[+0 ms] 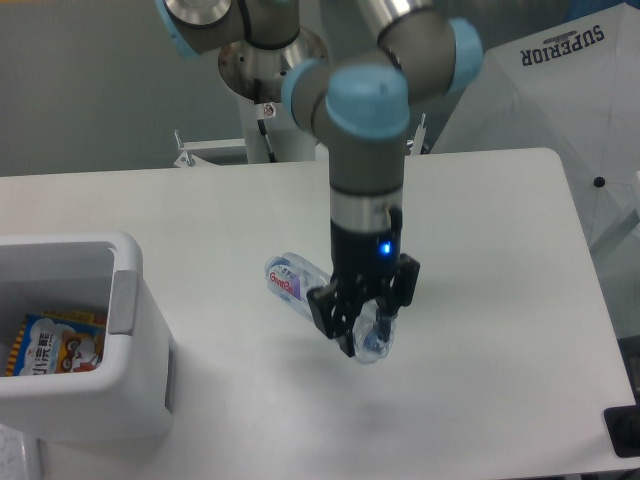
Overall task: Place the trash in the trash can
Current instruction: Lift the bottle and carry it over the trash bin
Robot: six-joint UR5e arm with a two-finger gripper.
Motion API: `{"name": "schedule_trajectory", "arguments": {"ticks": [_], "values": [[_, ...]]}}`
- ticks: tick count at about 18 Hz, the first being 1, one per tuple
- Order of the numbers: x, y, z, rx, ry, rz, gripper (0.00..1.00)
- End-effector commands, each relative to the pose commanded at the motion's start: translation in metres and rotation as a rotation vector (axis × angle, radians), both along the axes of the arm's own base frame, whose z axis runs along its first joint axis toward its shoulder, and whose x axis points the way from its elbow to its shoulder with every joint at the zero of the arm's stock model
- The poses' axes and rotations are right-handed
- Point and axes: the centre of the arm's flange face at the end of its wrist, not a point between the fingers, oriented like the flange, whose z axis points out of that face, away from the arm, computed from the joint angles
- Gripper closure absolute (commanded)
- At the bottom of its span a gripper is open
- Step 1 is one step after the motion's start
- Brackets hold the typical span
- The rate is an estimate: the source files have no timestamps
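My gripper [364,325] is shut on the clear plastic bottle [296,281], which hangs lifted above the middle of the white table [500,300]. The bottle lies roughly level, its pink-and-blue label end pointing left and its other end between my fingers. The white trash can [85,340] stands at the table's left front, well to the left of the gripper, with a grey panel on its near side. A colourful wrapper [55,345] lies inside it. No tissue wad shows in this view.
The arm's base column [270,100] rises at the back of the table. A white cover printed "SUPERIOR" [560,90] stands off the table's right side. A dark object [625,430] sits at the front right corner.
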Motion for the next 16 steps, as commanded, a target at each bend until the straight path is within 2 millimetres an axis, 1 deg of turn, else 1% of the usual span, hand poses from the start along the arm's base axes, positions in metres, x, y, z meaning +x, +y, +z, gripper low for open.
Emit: {"name": "schedule_trajectory", "arguments": {"ticks": [1, 4, 5, 7, 8, 11, 14, 15, 16], "values": [[0.014, 0.010, 0.018, 0.033, 0.015, -0.041, 0.44], [0.043, 0.029, 0.049, 0.079, 0.066, -0.104, 0.44], [0.053, 0.035, 0.057, 0.092, 0.083, -0.126, 0.44], [0.063, 0.042, 0.071, 0.098, 0.142, -0.174, 0.44], [0.077, 0.050, 0.077, 0.104, 0.168, -0.212, 0.44], [0.117, 0.066, 0.089, 0.123, 0.183, -0.279, 0.44], [0.158, 0.086, 0.094, 0.138, 0.186, -0.348, 0.44], [0.168, 0.096, 0.086, 0.133, 0.176, -0.370, 0.44], [0.187, 0.107, 0.081, 0.129, 0.170, -0.404, 0.44]]}}
